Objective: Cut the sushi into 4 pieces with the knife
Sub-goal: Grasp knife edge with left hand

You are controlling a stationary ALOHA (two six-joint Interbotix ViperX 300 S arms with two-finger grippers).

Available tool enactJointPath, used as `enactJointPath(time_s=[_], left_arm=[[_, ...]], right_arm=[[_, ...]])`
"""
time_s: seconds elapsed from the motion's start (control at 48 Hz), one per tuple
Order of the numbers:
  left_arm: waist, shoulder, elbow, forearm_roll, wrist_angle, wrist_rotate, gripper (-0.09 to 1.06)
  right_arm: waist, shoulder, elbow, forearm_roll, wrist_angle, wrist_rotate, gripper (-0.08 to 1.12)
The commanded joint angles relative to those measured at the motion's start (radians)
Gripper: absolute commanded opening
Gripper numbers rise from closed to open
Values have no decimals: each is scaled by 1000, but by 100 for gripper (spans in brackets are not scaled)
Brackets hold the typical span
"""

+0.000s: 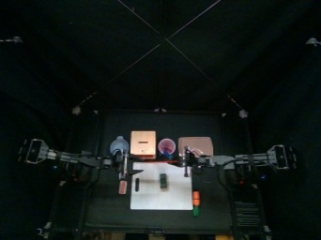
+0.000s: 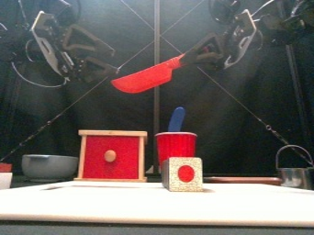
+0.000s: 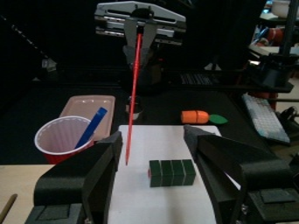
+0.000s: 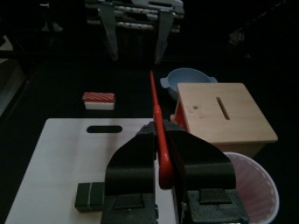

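Dark green toy sushi roll (image 3: 176,172) lies on white cutting board (image 4: 70,153). Blocks sit pressed together in one short row w/ seams showing betw. them. End face toward table front is white w/ a round red centre. Roll sits low betw. the two arms, touching neither. Right gripper (image 4: 162,162) is pinched tight on handle end of red toy knife (image 2: 147,75), held high over the board. Blade slants down toward left arm's side, well above the roll. Left gripper (image 3: 158,138) has jaws spread wide, nothing in them, also up in the air, facing the knife edge-on. Behind board, L to R in front view: blue-grey bowl (image 2: 50,165), pale wooden box w/ red drawer front (image 2: 113,156), red cup (image 2: 175,147) w/ blue toy knife (image 2: 177,117) standing in it. Flat pink tray (image 3: 87,105) is just beside the cup on right arm's side.
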Motion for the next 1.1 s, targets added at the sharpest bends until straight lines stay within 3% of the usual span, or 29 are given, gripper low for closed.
enactJointPath(time_s=[0.021, 0.271, 0.583, 0.75, 0.958, 1.104], left_arm=[[15, 49, -43, 5, -3, 3, 91], [46, 109, -58, 6, -3, 3, 88], [63, 107, -60, 21, -3, 3, 70], [63, 107, -58, 29, -3, 3, 56], [63, 114, -57, 64, -2, 3, 27], [60, 126, -57, 89, -2, 2, 17]], right_arm=[[6, -5, -31, 0, -9, 0, 6], [14, -2, -29, 0, -8, 2, 6], [14, 0, -28, 0, -9, 0, 6], [14, 2, -21, 6, -9, 3, 6], [25, 12, -6, 57, 32, 3, 6], [41, 40, -15, 89, 123, 3, 6]])
